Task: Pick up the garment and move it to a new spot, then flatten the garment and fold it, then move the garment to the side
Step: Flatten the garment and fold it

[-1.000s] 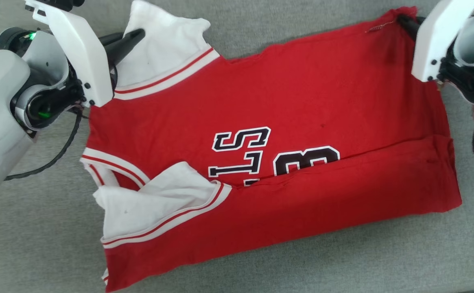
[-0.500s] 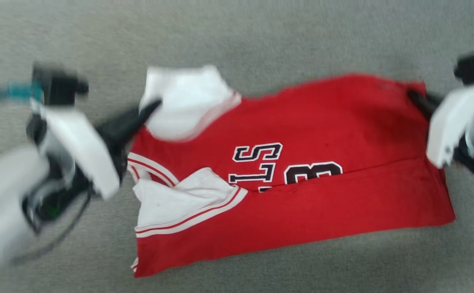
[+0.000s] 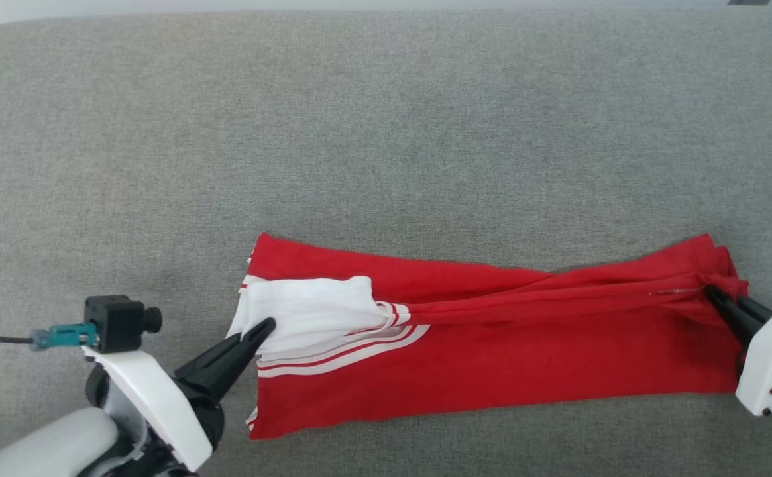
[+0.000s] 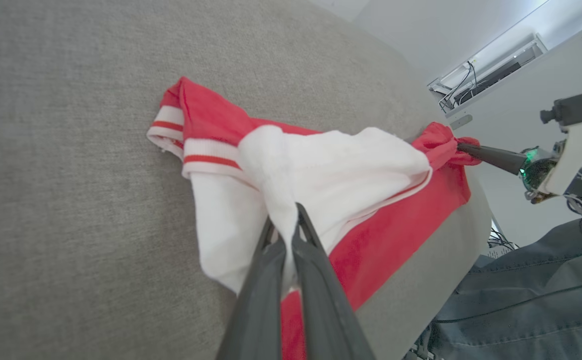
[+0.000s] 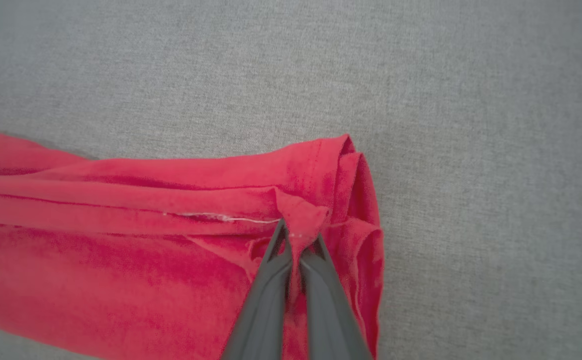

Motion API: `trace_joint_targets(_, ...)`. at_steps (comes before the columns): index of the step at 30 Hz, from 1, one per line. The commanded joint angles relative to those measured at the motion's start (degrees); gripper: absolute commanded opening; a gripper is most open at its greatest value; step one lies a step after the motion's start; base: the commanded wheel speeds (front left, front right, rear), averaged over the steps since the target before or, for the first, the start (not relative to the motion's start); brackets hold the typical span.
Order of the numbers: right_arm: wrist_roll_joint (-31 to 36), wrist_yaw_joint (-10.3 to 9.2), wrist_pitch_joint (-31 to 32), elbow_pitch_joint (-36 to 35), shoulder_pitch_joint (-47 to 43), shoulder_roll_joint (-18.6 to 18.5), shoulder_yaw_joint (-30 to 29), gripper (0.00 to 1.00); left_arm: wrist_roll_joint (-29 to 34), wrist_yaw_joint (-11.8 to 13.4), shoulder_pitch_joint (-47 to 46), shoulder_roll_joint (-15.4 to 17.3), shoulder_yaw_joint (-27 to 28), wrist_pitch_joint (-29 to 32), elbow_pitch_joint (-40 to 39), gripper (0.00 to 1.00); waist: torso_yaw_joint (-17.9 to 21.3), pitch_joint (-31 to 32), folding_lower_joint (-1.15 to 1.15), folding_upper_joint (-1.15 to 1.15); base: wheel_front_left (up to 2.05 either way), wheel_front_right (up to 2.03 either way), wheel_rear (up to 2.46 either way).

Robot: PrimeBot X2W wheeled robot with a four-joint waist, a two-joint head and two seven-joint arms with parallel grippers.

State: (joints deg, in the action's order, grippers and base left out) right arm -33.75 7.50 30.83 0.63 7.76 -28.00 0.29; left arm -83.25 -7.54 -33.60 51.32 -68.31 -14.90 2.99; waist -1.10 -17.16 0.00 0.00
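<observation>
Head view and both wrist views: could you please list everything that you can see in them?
jersey: one, red with white striped-trim sleeves, folded lengthwise on the surface, held at both ends.
upholstered surface: one, grey fabric, under the jersey.
cloth: one, grey-blue, beyond the surface's edge in the left wrist view.
left gripper: one, dark fingers, shut on a white sleeve.
right gripper: one, dark fingers, shut on the jersey's red corner.

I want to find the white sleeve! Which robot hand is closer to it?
Left. The left hand is pinching the white sleeve itself. The right hand pinches the opposite end of the red jersey, far from that sleeve.
</observation>
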Motion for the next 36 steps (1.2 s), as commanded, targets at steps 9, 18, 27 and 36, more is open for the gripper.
trace_joint_targets(9, 4.7, -0.02, -2.1, 2.9, 0.4, 5.9, -2.6, 0.01, 4.2, 0.1, 4.8, -7.2, 4.7, -0.3, 8.4, 0.07, 0.3, -0.4, 0.0, 0.0, 0.0, 0.0, 0.0)
trace_joint_targets(18, 3.2, -0.02, -3.5, 2.4, -0.5, 5.8, -3.8, 1.0, 9.4, 0.1, 6.3, -10.9, 9.2, -0.4, 13.0, 1.0, -0.4, 1.1, 0.0, 0.0, 0.0, 0.0, 0.0)
trace_joint_targets(27, 1.4, -0.02, -0.6, 2.5, -5.5, 5.1, -12.4, 1.0, 18.9, 0.1, 14.0, -17.1, 22.4, -0.3, 14.4, 1.0, -3.7, 4.2, 0.0, 0.0, 0.0, 0.0, 0.0)
trace_joint_targets(36, 0.2, -0.01, 2.0, 8.9, -4.2, 5.6, -15.6, 1.0, 32.3, 0.1, 23.8, -27.1, 41.1, -0.4, 16.1, 1.0, -7.5, 5.3, 0.0, 0.0, 0.0, 0.0, 0.0)
